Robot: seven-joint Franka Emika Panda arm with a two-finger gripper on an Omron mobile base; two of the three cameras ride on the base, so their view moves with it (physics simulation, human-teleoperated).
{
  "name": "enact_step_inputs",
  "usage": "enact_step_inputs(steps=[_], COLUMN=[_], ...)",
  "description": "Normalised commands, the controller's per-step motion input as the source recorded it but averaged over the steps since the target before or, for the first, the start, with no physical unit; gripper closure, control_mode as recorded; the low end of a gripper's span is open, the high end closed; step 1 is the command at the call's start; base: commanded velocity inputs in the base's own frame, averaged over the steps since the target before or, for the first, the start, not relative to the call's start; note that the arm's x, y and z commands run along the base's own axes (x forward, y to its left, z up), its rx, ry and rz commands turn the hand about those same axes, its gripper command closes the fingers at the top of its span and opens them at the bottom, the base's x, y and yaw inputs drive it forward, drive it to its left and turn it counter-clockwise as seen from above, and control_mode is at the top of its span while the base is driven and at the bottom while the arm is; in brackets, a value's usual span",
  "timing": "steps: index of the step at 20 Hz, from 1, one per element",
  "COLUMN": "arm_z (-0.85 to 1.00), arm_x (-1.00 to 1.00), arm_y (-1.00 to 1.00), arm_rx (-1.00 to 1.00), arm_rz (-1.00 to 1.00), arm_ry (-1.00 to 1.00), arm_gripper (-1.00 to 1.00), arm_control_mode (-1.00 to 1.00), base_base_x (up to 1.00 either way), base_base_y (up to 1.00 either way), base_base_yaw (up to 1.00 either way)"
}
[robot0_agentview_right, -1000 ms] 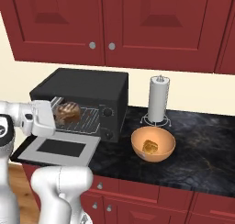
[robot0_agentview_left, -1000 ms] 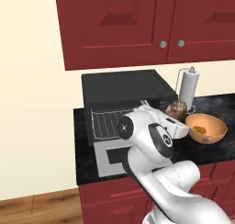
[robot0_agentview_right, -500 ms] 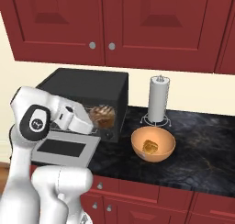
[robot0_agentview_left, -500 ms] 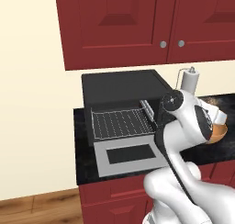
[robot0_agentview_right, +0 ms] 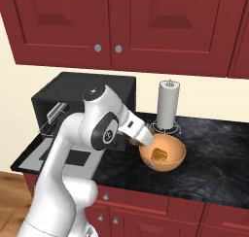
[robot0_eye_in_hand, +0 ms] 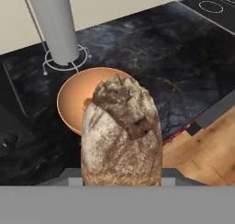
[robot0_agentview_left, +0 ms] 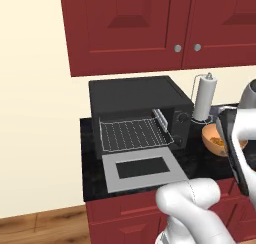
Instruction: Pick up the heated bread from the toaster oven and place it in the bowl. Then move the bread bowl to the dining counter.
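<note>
Bread (robot0_eye_in_hand: 121, 136) carried from oven to bowl (robot0_eye_in_hand: 73, 103).

I am working in a home kitchen: red cabinets (robot0_agentview_right: 146, 22) hang above a black marbled counter (robot0_agentview_right: 214, 148) carrying a toaster oven (robot0_agentview_left: 135, 108) and paper-towel holder (robot0_agentview_right: 168, 105); wood flooring (robot0_agentview_left: 45, 223) lies below.

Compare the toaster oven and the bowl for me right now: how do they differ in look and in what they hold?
The toaster oven is a black box, far bigger; the bowl is round, orange-tan and small. The oven's grey door hangs open over a bare wire rack; the bowl holds some golden pieces. The hand carries the heated bread beside the bowl's rim, well away from the oven. Both stand on the same black countertop.
</note>
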Motion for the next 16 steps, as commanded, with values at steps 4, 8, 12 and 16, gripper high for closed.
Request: enact_step_inputs(steps=[4,8,12,16], arm_z=[-0.35,-0.59,-0.6,-0.49], arm_x=[0.27,0.48,0.66,0.7], arm_y=[-0.31,-0.03,-0.15,-0.43], arm_rx=[0.17,0.0,0.0,0.0], arm_rz=[0.17,0.0,0.0,0.0], arm_ry=[0.19,0.0,-0.03,0.0], arm_gripper=[1.0,1.0,1.0,1.0], arm_control_mode=[-1.0,-1.0,-1.0,-1.0], base_base_x=[0.0,0.0,0.0,0.0], base_base_y=[0.0,0.0,0.0,0.0], base_base_yaw=[0.0,0.0,0.0,0.0])
